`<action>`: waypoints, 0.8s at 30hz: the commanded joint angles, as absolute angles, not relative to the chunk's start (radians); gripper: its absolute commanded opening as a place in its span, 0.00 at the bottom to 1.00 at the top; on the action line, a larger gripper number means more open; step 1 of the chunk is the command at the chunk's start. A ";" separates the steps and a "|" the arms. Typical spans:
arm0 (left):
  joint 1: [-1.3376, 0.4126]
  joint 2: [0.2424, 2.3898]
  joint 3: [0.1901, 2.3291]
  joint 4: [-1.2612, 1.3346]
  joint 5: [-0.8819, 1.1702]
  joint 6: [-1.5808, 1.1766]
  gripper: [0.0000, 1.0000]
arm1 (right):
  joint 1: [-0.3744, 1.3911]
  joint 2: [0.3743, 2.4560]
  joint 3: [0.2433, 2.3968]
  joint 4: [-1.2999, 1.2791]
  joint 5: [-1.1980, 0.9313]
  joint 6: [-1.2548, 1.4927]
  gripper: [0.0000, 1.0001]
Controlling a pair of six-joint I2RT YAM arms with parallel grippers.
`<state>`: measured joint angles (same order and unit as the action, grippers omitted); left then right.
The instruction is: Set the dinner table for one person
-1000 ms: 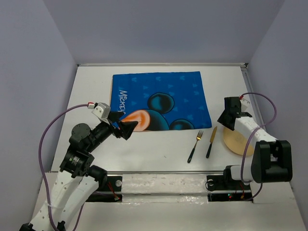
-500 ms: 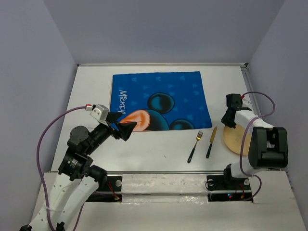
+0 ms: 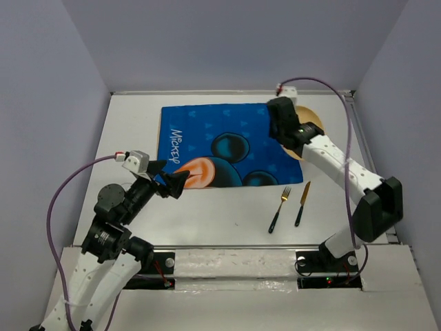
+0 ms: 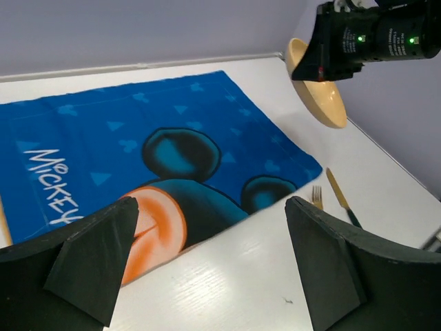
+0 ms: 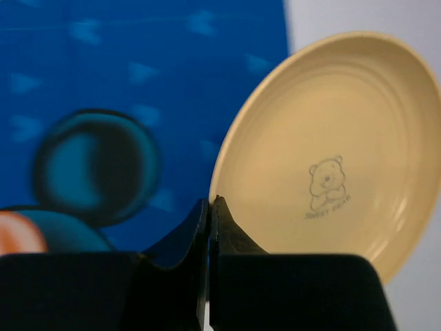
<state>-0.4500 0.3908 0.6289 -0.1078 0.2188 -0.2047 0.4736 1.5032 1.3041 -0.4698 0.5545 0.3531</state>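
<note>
The dinner table (image 3: 131, 124) is a plain white top. My right gripper (image 3: 295, 132) is shut on the rim of a beige plate (image 3: 311, 118) and holds it tilted in the air above the far right corner of the blue cartoon mat (image 3: 227, 131). In the right wrist view the closed fingertips (image 5: 210, 203) pinch the plate (image 5: 331, 138), which has a small bear print. My left gripper (image 3: 169, 178) is open and empty over the mat's near left edge; its fingers (image 4: 89, 262) frame part of the mat and bare table (image 4: 241, 276). The held plate (image 4: 324, 96) also shows there.
A gold fork (image 3: 280, 209) and a gold knife (image 3: 302, 204) with dark handles lie side by side on the table in front of the mat's near right corner. Grey walls close in the table on three sides.
My right gripper took the plate off the table at the right edge and carried it up and to the far left, over the mat's corner. My left gripper drew back slightly.
</note>
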 commanded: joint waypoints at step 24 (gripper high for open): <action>-0.382 0.272 0.667 -0.077 -0.097 -0.218 0.99 | 0.825 2.327 2.023 -0.538 0.334 -0.175 0.03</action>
